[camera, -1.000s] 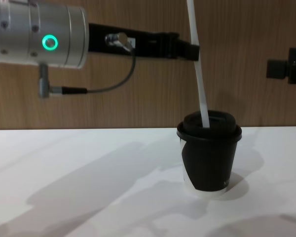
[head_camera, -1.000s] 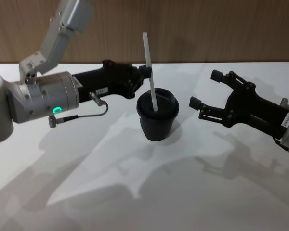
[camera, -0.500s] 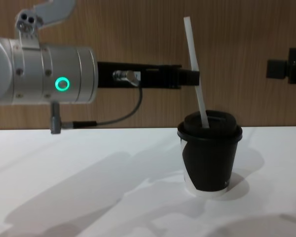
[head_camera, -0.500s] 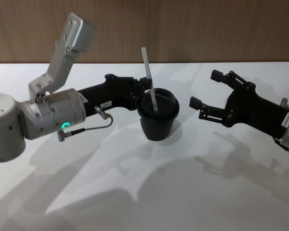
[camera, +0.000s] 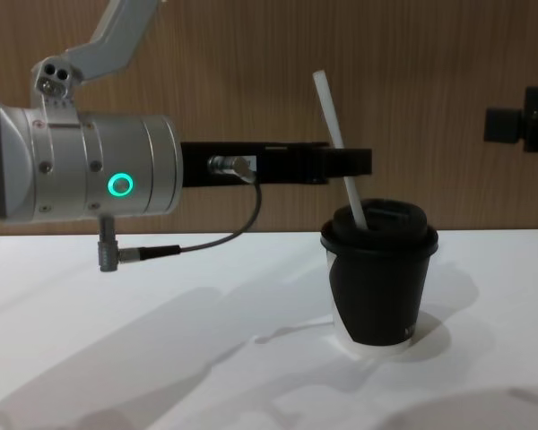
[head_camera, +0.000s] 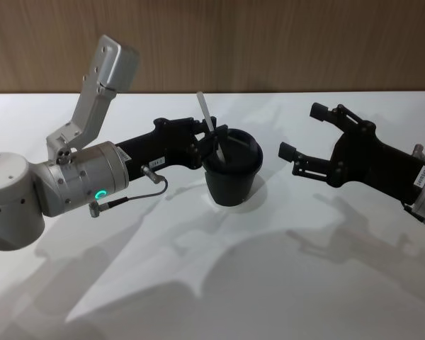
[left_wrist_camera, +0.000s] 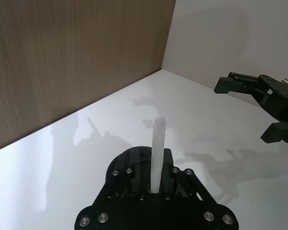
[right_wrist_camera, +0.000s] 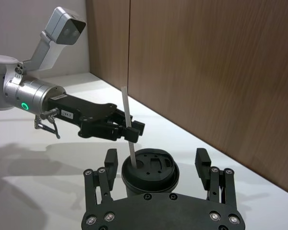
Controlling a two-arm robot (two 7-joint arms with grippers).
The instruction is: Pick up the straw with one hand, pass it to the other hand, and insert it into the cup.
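Head view has the small black paper cup with a black domed plastic lid [head_camera: 231, 170] standing on the white counter [head_camera: 269, 283], a thin straight white straw [head_camera: 207, 119] poking out of its lid and leaning toward the robot's left; the left tool [head_camera: 211, 140], black with a bulky silver cylindrical wrist and a green glowing ring, reaches in level from the left and its fingers are clamped together on the straw just above the lid; a thin dark cable with a metal plug [head_camera: 131, 200] loops under that wrist. Chest view shows the straw [camera: 339, 148] entering the lid near its left edge, tilted, with the left tool [camera: 341, 162] gripping it about midway along its exposed length, the cup [camera: 379, 279] upright with a white band at its base; the right tool [head_camera: 297, 138], all black and slim, hangs above the counter to the right of the cup, its fingers spread apart and holding nothing, well apart from the cup.
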